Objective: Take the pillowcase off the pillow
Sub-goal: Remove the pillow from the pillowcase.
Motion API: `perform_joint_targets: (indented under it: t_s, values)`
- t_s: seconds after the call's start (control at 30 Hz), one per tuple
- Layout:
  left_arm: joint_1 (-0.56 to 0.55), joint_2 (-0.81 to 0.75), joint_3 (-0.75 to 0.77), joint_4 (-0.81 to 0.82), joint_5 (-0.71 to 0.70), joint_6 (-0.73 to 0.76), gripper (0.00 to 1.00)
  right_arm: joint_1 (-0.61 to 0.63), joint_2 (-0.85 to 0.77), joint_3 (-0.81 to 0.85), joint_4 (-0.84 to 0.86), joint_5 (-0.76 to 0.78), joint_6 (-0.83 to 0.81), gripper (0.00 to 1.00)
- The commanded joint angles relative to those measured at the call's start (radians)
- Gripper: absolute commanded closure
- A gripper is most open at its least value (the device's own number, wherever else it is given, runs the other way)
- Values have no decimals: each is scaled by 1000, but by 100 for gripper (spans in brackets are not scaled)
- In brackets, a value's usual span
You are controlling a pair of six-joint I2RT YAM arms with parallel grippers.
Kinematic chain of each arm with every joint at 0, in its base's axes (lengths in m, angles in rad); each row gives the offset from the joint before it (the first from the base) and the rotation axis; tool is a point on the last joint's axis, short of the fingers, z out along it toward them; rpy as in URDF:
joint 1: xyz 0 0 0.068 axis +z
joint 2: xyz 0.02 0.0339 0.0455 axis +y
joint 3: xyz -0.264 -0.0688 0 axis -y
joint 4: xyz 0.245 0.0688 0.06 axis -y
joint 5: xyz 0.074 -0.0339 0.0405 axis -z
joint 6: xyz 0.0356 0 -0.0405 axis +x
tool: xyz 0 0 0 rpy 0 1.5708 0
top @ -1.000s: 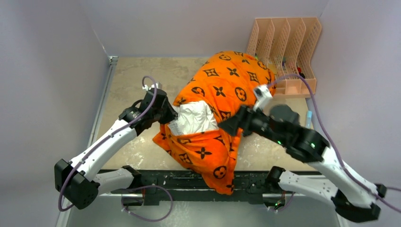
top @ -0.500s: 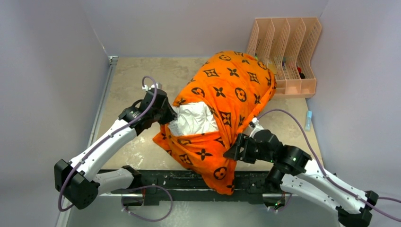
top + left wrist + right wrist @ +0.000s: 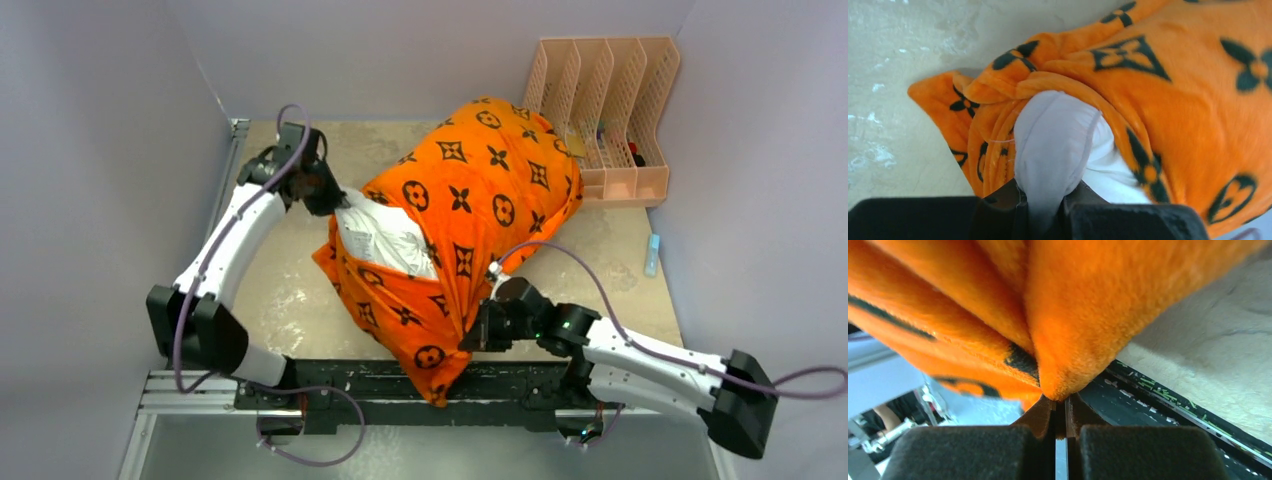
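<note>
In the overhead view, the bright orange plush pillowcase, printed with black flower, star and circle motifs, lies as a big mound across the middle of the beige marbled table. It runs from the upper right of the frame down to the bottom centre, where its loose end droops over the black rail at the near edge. Its mouth gapes on the left side of the mound, and the plain white stuffed pillow bulges out there.

The left arm reaches up the left of the frame to that opening. The left jaws are closed tight on a corner of the pillow. In the left wrist view the pillow comes down the centre of the frame and goes in between them at the bottom edge. The pillowcase is rolled back around it above and to the right.

The right arm lies low across the bottom right, with the right jaws at the right edge of the pillowcase's lower part. In the right wrist view they are all but together, with only a slit between them. They pinch the tip of a hanging fold of the pillowcase at the centre of the frame.

A peach plastic file rack stands in the upper right corner. The far end of the mound is close against it, but I cannot tell whether they touch.
</note>
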Motion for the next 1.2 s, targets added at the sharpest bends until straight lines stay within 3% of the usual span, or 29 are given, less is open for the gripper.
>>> perform_joint_targets:
  t_s: [0.0,0.13,0.23,0.33,0.4,0.53,0.7,0.9,1.03,1.17]
  values:
    - [205,96,204,206,48,49,100,134,88,-90,-210,-15,-14,100]
    - [235,176,355,143,125,70,100,141,184,-23,-289,96,-48,100]
    - [234,121,289,156,157,69,100,142,200,126,-352,213,-88,97]
    - [233,27,153,156,170,87,100,141,152,289,-392,298,-118,45]
    - [233,-29,62,157,194,99,100,142,115,394,-415,376,-131,33]
    - [233,-108,-86,161,197,117,100,142,96,570,-308,411,-334,32]
    - [230,-126,-109,157,238,117,100,142,286,741,-84,231,-574,35]
    - [227,-138,-99,145,246,108,100,142,628,1034,-127,2,-694,34]
    - [222,-142,-99,147,257,100,100,142,709,1054,-109,5,-728,34]
    - [223,-148,-86,118,249,119,100,140,774,1110,-167,109,-782,33]
